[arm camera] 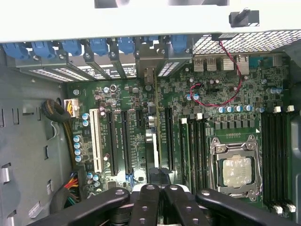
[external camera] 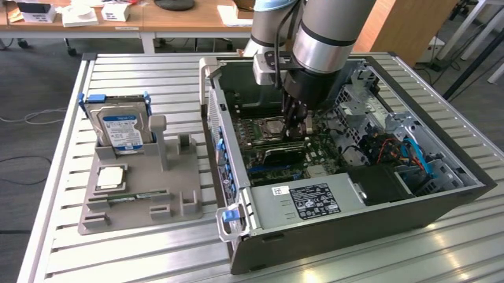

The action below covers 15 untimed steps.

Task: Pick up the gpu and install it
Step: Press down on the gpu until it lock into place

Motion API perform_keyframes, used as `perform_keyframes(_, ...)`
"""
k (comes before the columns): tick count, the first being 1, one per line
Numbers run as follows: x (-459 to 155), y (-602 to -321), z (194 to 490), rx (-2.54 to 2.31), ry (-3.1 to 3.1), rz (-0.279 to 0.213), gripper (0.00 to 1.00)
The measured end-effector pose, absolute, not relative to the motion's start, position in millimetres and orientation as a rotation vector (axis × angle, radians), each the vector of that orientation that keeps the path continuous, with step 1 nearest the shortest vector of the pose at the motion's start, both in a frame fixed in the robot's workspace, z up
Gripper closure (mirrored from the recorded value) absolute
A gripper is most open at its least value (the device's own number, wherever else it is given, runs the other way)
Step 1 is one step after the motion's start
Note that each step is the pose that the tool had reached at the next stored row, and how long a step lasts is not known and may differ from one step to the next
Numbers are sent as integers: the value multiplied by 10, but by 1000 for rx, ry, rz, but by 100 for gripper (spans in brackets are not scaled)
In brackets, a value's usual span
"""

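The gpu [arm camera: 151, 122] appears edge-on in the wrist view as a thin dark strip. Its metal end bracket [arm camera: 149, 77] lies against the case's rear slot openings. My gripper [arm camera: 157, 188] is shut on the card's near end, with the black fingers [arm camera: 146, 200] on either side of it. The card stands over the long expansion slots of the motherboard [arm camera: 225, 94]; I cannot tell whether it is seated. In the exterior view, my gripper [external camera: 297, 132] reaches down into the open computer case [external camera: 331, 236], with the black gpu below the fingers.
Left of the case, a grey holder [external camera: 181, 194] carries a silver hard drive [external camera: 120, 127], a processor [external camera: 110, 177] and a green memory strip [external camera: 134, 197]. Around the card are the power supply [external camera: 307, 200], the processor socket [arm camera: 236, 169], blue slot latches [arm camera: 70, 47] and a white slot [arm camera: 96, 141].
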<state>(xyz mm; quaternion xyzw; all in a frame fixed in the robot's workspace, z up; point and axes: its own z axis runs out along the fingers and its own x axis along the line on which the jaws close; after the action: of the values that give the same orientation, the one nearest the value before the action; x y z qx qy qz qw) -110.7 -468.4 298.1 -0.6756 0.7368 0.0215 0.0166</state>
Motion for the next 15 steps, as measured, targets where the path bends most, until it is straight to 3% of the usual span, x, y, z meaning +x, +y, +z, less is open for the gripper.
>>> perform_keyframes(15, -1118, -4649, 2976, -2100, 2290, 67, 89)
